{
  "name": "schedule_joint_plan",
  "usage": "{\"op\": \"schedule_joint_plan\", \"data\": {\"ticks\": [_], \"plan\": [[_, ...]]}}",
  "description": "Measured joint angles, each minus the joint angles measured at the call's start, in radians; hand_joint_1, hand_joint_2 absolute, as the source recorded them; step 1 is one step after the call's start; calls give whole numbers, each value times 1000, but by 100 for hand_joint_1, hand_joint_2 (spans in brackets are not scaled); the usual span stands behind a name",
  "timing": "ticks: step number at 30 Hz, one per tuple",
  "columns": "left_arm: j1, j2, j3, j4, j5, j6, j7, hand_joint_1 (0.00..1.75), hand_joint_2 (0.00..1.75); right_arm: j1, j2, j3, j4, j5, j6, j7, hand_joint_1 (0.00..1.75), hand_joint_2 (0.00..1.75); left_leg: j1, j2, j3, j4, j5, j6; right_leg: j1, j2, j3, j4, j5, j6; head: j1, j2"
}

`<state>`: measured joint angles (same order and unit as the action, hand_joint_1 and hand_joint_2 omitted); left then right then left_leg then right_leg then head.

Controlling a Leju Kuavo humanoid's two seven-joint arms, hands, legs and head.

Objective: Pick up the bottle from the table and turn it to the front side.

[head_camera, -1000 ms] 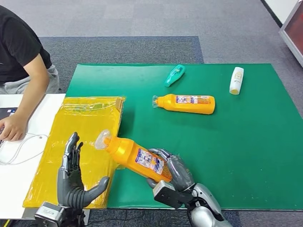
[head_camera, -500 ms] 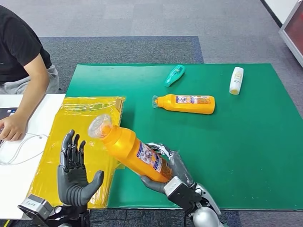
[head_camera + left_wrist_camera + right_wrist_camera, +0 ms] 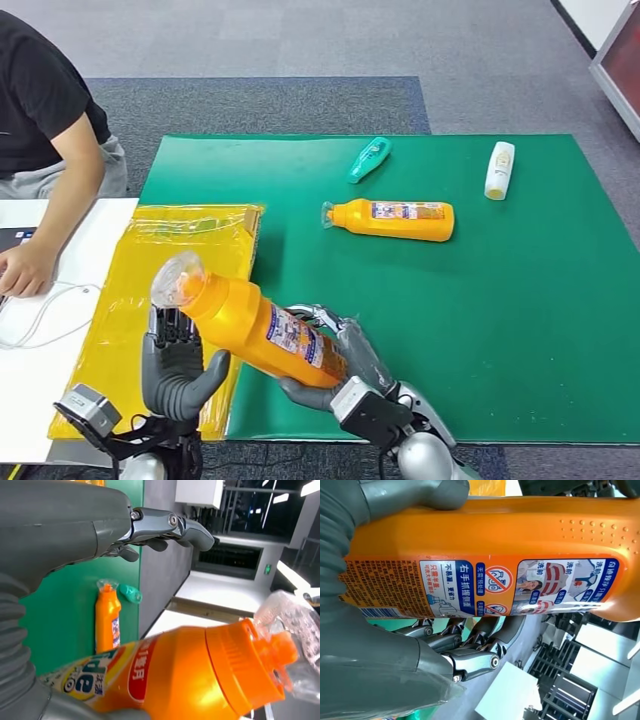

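Observation:
My right hand (image 3: pixel 355 365) grips the lower body of an orange bottle (image 3: pixel 256 330) with a clear cap. The bottle is lifted off the green mat (image 3: pixel 490 320) and tilted, cap up and to the left. Its back label with small print faces up in the right wrist view, on the bottle (image 3: pixel 490 535) held by my right hand (image 3: pixel 365 645). My left hand (image 3: pixel 177 365) is just below the bottle's neck, palm toward it and fingers straight. In the left wrist view the bottle (image 3: pixel 181 675) lies across my left hand (image 3: pixel 56 525), whose fingers stand clear above it.
A second orange bottle (image 3: pixel 392 219), a teal bottle (image 3: pixel 369 158) and a white bottle (image 3: pixel 499 169) lie further back on the mat. A yellow plastic bag (image 3: pixel 166 250) covers the mat's left edge. A person (image 3: pixel 38 110) sits at the far left, hand on a white table (image 3: pixel 90 250).
My right hand has raised the bottle and carried it left, tipping the cap higher. My left hand has moved right, in under the bottle's neck.

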<state>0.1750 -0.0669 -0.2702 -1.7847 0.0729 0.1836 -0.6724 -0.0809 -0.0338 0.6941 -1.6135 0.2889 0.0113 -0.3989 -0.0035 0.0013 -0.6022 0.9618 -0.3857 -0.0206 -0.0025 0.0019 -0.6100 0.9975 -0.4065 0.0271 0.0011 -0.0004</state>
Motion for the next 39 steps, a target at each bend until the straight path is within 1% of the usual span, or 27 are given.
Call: {"op": "schedule_joint_plan", "data": {"ticks": [3, 7, 8, 12, 16, 20, 21, 24, 25, 28, 30, 39], "plan": [[-15, 1, -5, 8, 5, -59, 35, 0, 175, -20, 2, 22, 39, 41, -22, 0, 143, 175, 0, 0, 0, 0, 0, 0, 0, 0, 0, 0, 0, 0, 0, 0], [-29, 4, -19, 18, 25, -117, 76, 0, 175, -30, 7, 36, 88, 58, -32, -8, 128, 175, 0, 0, 0, 0, 0, 0, 0, 0, 0, 0, 0, 0, 0, 0], [-31, 5, -21, 21, 33, -124, 84, 0, 175, -33, 8, 37, 97, 60, -33, -12, 128, 175, 0, 0, 0, 0, 0, 0, 0, 0, 0, 0, 0, 0, 0, 0], [-36, 8, -21, 30, 52, -144, 107, 0, 175, -42, 15, 37, 127, 58, -33, -19, 138, 175, 0, 0, 0, 0, 0, 0, 0, 0, 0, 0, 0, 0, 0, 0], [-37, 13, -22, 34, 69, -163, 129, 0, 175, -45, 21, 36, 149, 52, -33, -20, 140, 175, 0, 0, 0, 0, 0, 0, 0, 0, 0, 0, 0, 0, 0, 0], [-37, 18, -23, 39, 78, -168, 141, 0, 175, -46, 27, 36, 164, 46, -34, -21, 145, 175, 0, 0, 0, 0, 0, 0, 0, 0, 0, 0, 0, 0, 0, 0], [-37, 19, -23, 40, 80, -169, 144, 37, 175, -47, 28, 36, 166, 44, -34, -21, 144, 175, 0, 0, 0, 0, 0, 0, 0, 0, 0, 0, 0, 0, 0, 0], [-38, 20, -23, 45, 100, -172, 165, 168, 175, -47, 30, 36, 168, 26, -30, -28, 145, 175, 0, 0, 0, 0, 0, 0, 0, 0, 0, 0, 0, 0, 0, 0], [-38, 20, -24, 48, 114, -175, 178, 175, 175, -47, 30, 36, 167, 17, -27, -31, 147, 175, 0, 0, 0, 0, 0, 0, 0, 0, 0, 0, 0, 0, 0, 0], [-39, 20, -25, 62, 150, -185, 204, 175, 175, -47, 32, 37, 160, -9, -14, -38, 147, 175, 0, 0, 0, 0, 0, 0, 0, 0, 0, 0, 0, 0, 0, 0], [-41, 19, -25, 69, 161, -186, 206, 175, 175, -47, 32, 38, 150, -22, -6, -38, 145, 175, 0, 0, 0, 0, 0, 0, 0, 0, 0, 0, 0, 0, 0, 0], [-72, 13, -25, 82, 219, -197, 227, 175, 175, -37, 31, 38, 109, -60, 13, -37, 145, 175, 0, 0, 0, 0, 0, 0, 0, 0, 0, 0, 0, 0, 0, 0]]}}
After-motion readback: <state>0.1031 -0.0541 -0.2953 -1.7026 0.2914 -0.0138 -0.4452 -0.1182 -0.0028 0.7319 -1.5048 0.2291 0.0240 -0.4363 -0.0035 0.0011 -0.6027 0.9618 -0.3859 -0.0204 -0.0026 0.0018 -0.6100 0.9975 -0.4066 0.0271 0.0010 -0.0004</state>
